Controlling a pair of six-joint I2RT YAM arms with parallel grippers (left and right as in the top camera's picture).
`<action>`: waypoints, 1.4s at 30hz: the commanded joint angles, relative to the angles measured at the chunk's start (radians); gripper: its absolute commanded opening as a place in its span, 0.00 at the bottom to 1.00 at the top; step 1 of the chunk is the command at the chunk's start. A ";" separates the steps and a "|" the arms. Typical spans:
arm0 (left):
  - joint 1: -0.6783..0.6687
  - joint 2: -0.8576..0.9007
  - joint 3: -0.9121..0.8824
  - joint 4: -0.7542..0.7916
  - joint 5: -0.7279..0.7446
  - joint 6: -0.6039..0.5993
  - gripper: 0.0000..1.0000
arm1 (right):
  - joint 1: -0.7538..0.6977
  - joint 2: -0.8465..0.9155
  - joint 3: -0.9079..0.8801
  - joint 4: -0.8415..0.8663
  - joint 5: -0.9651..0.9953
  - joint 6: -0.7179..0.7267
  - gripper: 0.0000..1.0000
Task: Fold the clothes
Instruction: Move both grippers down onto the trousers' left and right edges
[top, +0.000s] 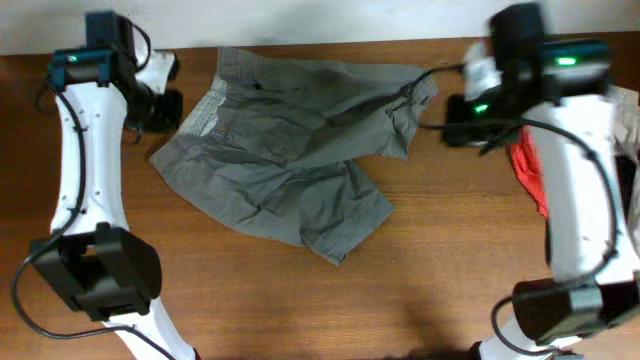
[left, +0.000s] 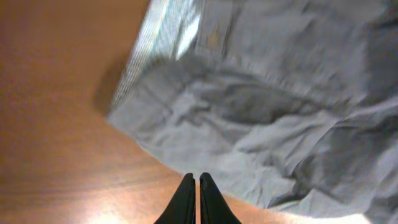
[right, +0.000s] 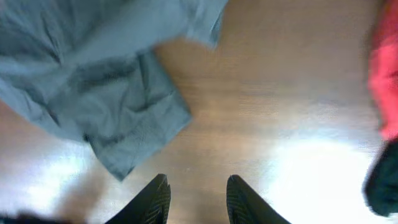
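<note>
The clothes are wrinkled grey-olive shorts (top: 290, 150) lying crumpled across the middle-back of the wooden table, waistband to the left. They fill the left wrist view (left: 267, 106) and the upper left of the right wrist view (right: 93, 81). My left gripper (left: 198, 179) is shut and empty, above bare table just off the shorts' left edge; in the overhead view it sits at the far left (top: 160, 105). My right gripper (right: 198, 182) is open and empty over bare wood right of the shorts; overhead it is at the right (top: 460, 120).
A red garment (top: 528, 165) lies at the right edge beside the right arm, also showing in the right wrist view (right: 384, 81). A dark garment (right: 380, 186) lies below it. The table's (top: 400, 290) front half is bare wood.
</note>
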 joint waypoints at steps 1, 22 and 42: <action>0.031 -0.029 -0.069 0.016 -0.024 0.014 0.05 | 0.075 0.006 -0.164 0.061 -0.031 -0.026 0.46; 0.117 -0.029 -0.563 0.411 0.016 0.013 0.33 | 0.217 0.013 -0.825 0.725 -0.034 -0.055 0.86; 0.117 -0.029 -0.612 0.515 0.071 0.013 0.33 | 0.203 0.074 -0.851 0.756 0.024 -0.043 0.04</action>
